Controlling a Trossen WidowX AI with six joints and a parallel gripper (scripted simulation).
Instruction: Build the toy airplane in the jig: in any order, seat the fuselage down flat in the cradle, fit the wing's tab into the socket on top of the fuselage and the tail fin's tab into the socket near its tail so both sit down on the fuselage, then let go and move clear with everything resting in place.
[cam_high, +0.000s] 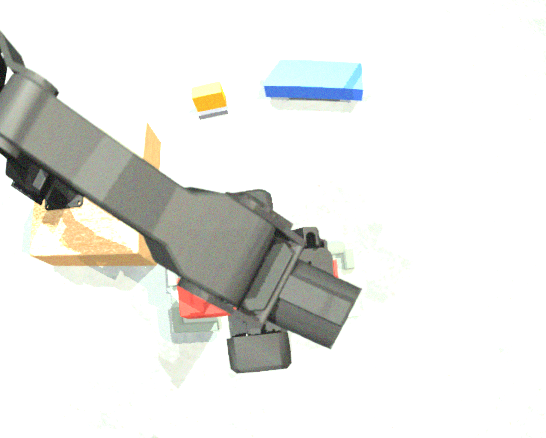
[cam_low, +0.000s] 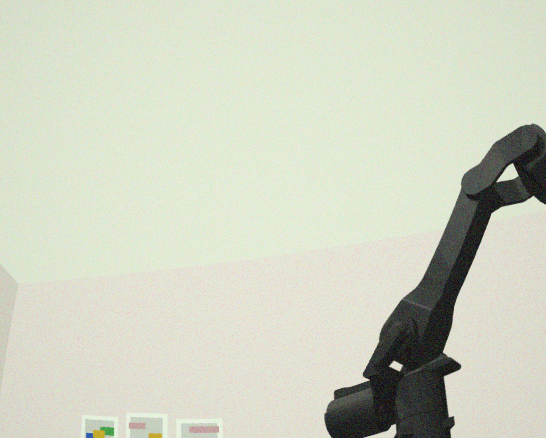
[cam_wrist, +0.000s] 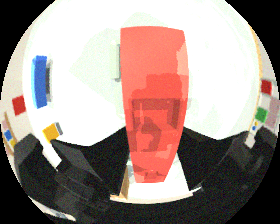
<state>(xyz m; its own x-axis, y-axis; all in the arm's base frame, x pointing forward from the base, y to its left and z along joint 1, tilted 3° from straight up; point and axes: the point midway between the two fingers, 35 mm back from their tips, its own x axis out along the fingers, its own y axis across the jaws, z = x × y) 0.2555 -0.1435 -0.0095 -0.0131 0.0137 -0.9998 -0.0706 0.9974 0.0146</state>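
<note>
While my gripper (cam_high: 260, 345) (cam_wrist: 151, 126) squeezes the red body (cam_high: 205, 301) (cam_wrist: 154, 65), I have it at the pale holder (cam_high: 196, 327) | blue wing (cam_high: 314, 80) (cam_wrist: 40, 82): off to one side | yellow fin (cam_high: 210, 97) (cam_wrist: 51, 132): near the wing, apart

The top view looks steeply down from above the table, close enough for the arm (cam_high: 200, 230) (cam_low: 450, 265) to span much of it. The exterior view, set farther back, faces a wall (cam_low: 225, 340) and shares only the arm with it. The wrist view, mounted close in, peers out between the fingers, sharing the red (cam_high: 200, 302) (cam_wrist: 155, 65), blue (cam_high: 312, 75) (cam_wrist: 40, 82) and yellow (cam_high: 209, 97) (cam_wrist: 51, 132) parts with the top.
</note>
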